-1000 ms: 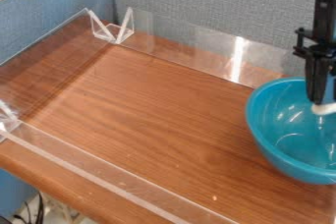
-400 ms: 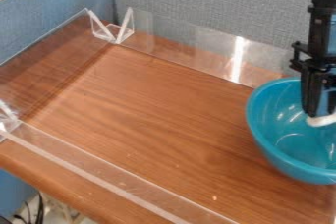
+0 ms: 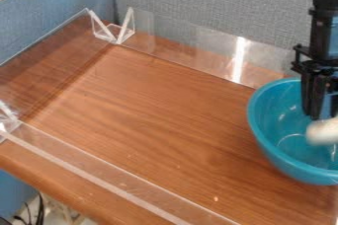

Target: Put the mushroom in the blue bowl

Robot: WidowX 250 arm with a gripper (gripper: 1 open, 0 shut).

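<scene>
**A:** Where does the arm stand?

**B:** At the right edge of the frame. The dark gripper [image 3: 318, 106] hangs nose-down over the blue bowl [image 3: 275, 135], which sits at the lower right of the wooden table [image 3: 145, 111], partly cut off by the frame's edge.

**A:** And the mushroom?

**B:** The mushroom [image 3: 323, 130] shows as a pale cream lump just under the fingertips, inside the bowl's rim against the glossy teal wall. Only the light stem side is plain; the cap is not clear.

**A:** Is the claw gripping it?

**B:** Cannot tell. The fingers show as separate dark prongs, but how far apart they stand, and whether they touch the mushroom, is not clear.

**A:** Anything else?

**B:** Clear plastic walls [image 3: 211, 46] fence the table; a blue panel [image 3: 53, 17] fills the upper left.
</scene>
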